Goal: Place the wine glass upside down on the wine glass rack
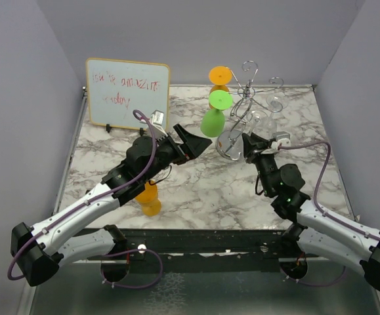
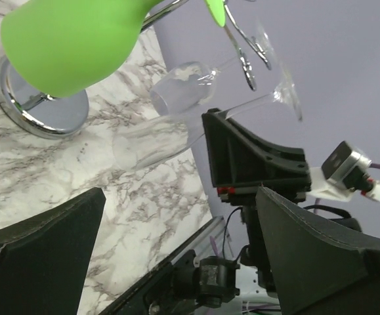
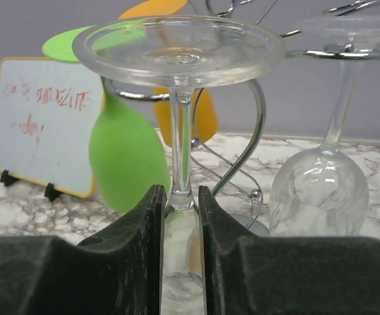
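Fingers (image 3: 140, 223) of my right gripper (image 3: 180, 197) are clamped on the stem of the clear wine glass (image 3: 180, 52), where the stem meets the bowl. I hold it upside down, wide foot on top, its bowl over the marble table (image 1: 196, 190) close by the round chrome base (image 2: 42, 111) of the rack (image 1: 245, 98). The foot sits level with one curled wire arm, and I cannot tell whether they touch. My left gripper (image 1: 199, 147) stands wide open with nothing in it, just in front of the green glass (image 1: 213, 120).

A whiteboard (image 1: 127, 92) with red scribble leans at the back left. Three glasses hang bowl-down on the rack: the green glass, an orange glass (image 1: 219, 75) on the far side, and a second clear glass (image 3: 317, 190) to the right. Another orange cup (image 1: 149, 198) sits on the table, partly hidden by my left arm.
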`<state>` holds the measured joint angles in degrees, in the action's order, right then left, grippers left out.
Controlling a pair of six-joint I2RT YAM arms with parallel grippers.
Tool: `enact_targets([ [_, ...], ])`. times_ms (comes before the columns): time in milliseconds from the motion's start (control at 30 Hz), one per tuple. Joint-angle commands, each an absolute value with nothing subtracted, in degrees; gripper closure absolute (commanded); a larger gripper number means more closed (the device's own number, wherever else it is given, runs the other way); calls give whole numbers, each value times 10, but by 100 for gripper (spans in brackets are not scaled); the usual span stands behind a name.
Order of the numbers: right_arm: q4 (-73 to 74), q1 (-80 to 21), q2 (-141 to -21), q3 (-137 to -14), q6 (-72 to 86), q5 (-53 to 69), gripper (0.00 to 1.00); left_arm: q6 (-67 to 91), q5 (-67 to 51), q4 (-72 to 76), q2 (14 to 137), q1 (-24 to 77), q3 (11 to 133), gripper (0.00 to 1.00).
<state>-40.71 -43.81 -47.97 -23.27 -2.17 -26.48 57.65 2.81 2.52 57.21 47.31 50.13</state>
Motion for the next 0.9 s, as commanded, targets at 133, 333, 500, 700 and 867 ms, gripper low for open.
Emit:
enact_targets([
  [133, -422, -439, -542, -308, 35, -385, 99, 547, 42, -12, 577, 471, 517, 2],
  [333, -381, -434, -558, -331, 77, -374, 99, 551, 36, -11, 579, 472, 517, 2],
  [500, -333, -424, -573, -352, 114, -350, 99, 554, 33, -9, 580, 471, 515, 2],
  [700, -308, -407, -588, -361, 143, -318, 99, 556, 33, -10, 581, 472, 512, 2],
  [867, -301, -399, -597, -370, 136, -279, 99, 556, 33, -10, 581, 472, 511, 2],
])
